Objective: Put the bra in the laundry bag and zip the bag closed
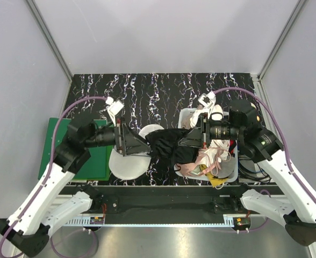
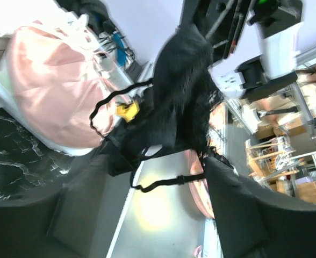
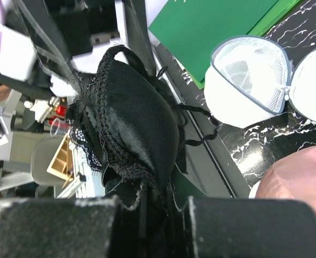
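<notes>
Clearly our right gripper pinches the black bra, hung mid-frame with its long axis left-right; our left gripper does not grip it. The open laundry bag lies lower-left of it, nearer the left gripper.

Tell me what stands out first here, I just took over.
The black bra hangs over the middle of the table, pinched by the right gripper, with the left gripper open facing it. Below the left gripper lies the laundry bag, unzipped and spread open; the white basket on the right holds a pink garment.
</notes>
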